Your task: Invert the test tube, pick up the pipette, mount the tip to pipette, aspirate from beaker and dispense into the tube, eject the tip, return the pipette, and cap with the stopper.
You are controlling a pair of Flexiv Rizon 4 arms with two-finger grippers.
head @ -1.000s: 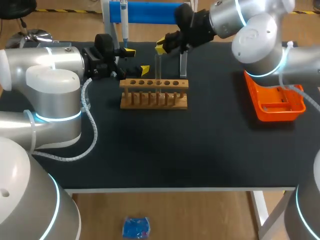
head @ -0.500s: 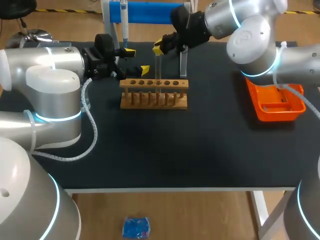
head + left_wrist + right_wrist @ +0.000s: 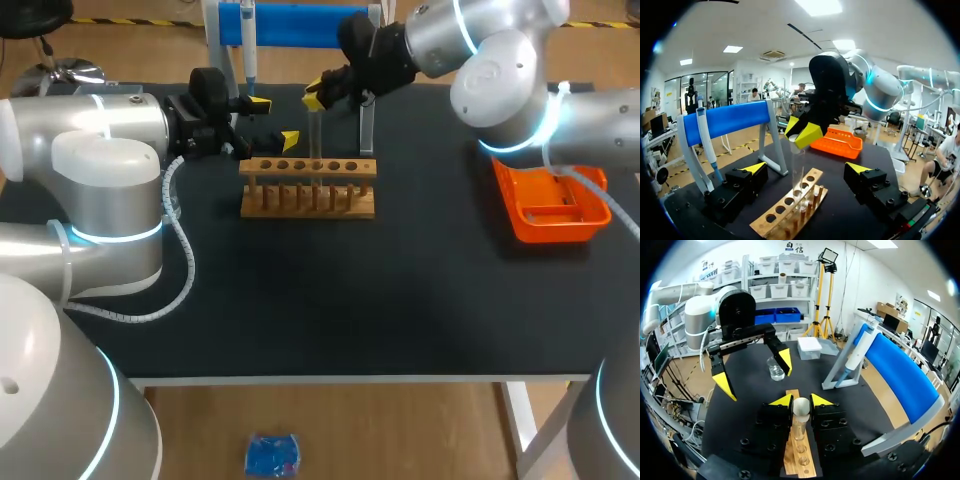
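My right gripper [image 3: 316, 95] is shut on a clear test tube [image 3: 316, 135], held upright in the wooden rack [image 3: 308, 186]. The tube's lower end is down through a hole in the rack's top bar. In the right wrist view the tube's upper end [image 3: 801, 407] sits between my right gripper's [image 3: 801, 401] yellow tips. My left gripper [image 3: 272, 122] stands open at the rack's left end, clear of the tube. In the left wrist view the tube [image 3: 797, 172] stands ahead of my left gripper [image 3: 806, 170], between its spread fingers and touching neither. The pipette [image 3: 248, 45] hangs on the blue stand [image 3: 295, 25] behind.
An orange tray [image 3: 550, 205] lies at the table's right side. A glass beaker [image 3: 775, 368] stands beyond the rack's far end, under my left gripper [image 3: 752, 367]. A white box [image 3: 810, 346] sits farther back near the stand's foot.
My right arm has shifted a little to the left with the tube in its grip. My left arm has not moved.
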